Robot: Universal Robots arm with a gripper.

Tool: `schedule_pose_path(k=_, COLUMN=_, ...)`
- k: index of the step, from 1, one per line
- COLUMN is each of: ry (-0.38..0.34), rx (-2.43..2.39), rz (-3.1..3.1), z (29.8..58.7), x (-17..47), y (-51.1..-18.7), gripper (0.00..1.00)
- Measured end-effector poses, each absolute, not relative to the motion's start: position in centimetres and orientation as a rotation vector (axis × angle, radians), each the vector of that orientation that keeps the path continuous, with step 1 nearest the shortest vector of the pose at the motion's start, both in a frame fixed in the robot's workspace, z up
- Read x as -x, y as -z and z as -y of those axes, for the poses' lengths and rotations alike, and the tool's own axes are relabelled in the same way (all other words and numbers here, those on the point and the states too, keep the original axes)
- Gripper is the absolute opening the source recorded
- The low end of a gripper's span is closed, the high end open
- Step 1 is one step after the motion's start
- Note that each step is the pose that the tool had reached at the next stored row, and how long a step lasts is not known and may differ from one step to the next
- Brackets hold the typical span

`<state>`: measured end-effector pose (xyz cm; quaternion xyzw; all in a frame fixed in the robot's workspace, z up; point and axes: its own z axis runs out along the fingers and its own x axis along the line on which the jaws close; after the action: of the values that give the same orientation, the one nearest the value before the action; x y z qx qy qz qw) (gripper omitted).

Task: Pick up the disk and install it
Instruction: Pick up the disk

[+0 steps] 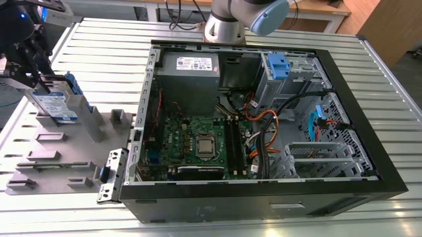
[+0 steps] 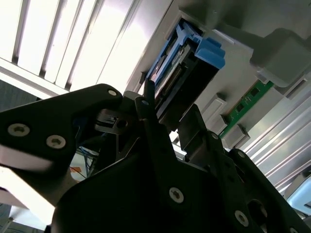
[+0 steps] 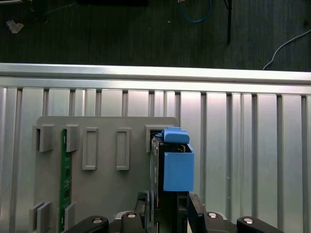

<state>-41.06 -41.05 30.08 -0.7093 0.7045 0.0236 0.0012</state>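
Observation:
The disk stands on edge in a slot of the grey holder at the exterior view's left, silver with a white-and-blue label and a blue bracket. My gripper is at its upper end, one finger on each flat side. In the first wrist view the disk shows its blue bracket end, with my gripper pressed against both faces. In the second wrist view my gripper clamps the disk. The disk's lower end still sits in the slot.
The open computer case lies on the slatted metal table, to the right of the holder in the exterior view. Inside are a motherboard, cables and a blue-tabbed drive cage. A green memory stick also sits in the holder.

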Motion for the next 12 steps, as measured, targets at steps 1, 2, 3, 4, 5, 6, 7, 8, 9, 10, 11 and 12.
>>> schedule_pose_path(k=1, ry=-0.074, rx=2.226, rz=-2.212, z=41.05, x=41.06, y=-30.08, gripper=0.46)
schedule_pose_path(k=2, ry=-0.074, rx=2.226, rz=-2.212, z=41.05, x=41.06, y=-30.08, gripper=0.46)
schedule_pose_path(k=3, ry=-0.074, rx=2.227, rz=-2.212, z=41.06, x=41.05, y=-30.09, gripper=0.46)
schedule_pose_path(k=4, ry=-0.074, rx=2.227, rz=-2.212, z=41.06, x=41.04, y=-30.09, gripper=0.46)
schedule_pose_path(k=5, ry=-0.074, rx=2.227, rz=-2.212, z=41.06, x=41.04, y=-30.14, gripper=0.46)
schedule_pose_path(k=6, ry=-0.075, rx=2.227, rz=-2.212, z=41.05, x=41.04, y=-30.20, gripper=0.46)
schedule_pose_path(k=7, ry=-0.074, rx=2.227, rz=-2.212, z=41.06, x=41.04, y=-30.27, gripper=0.46)
schedule_pose_path(k=8, ry=-0.074, rx=2.226, rz=-2.212, z=41.05, x=41.04, y=-30.30, gripper=0.46)
schedule_pose_path(k=9, ry=-0.074, rx=2.226, rz=-2.211, z=41.05, x=41.04, y=-30.30, gripper=0.46)
schedule_pose_path(k=10, ry=-0.074, rx=2.226, rz=-2.211, z=41.05, x=41.04, y=-30.29, gripper=0.46)
schedule_pose_path(k=11, ry=-0.074, rx=2.226, rz=-2.211, z=41.06, x=41.04, y=-30.30, gripper=0.46)
schedule_pose_path(k=12, ry=-0.074, rx=2.226, rz=-2.212, z=41.06, x=41.04, y=-30.32, gripper=0.46)
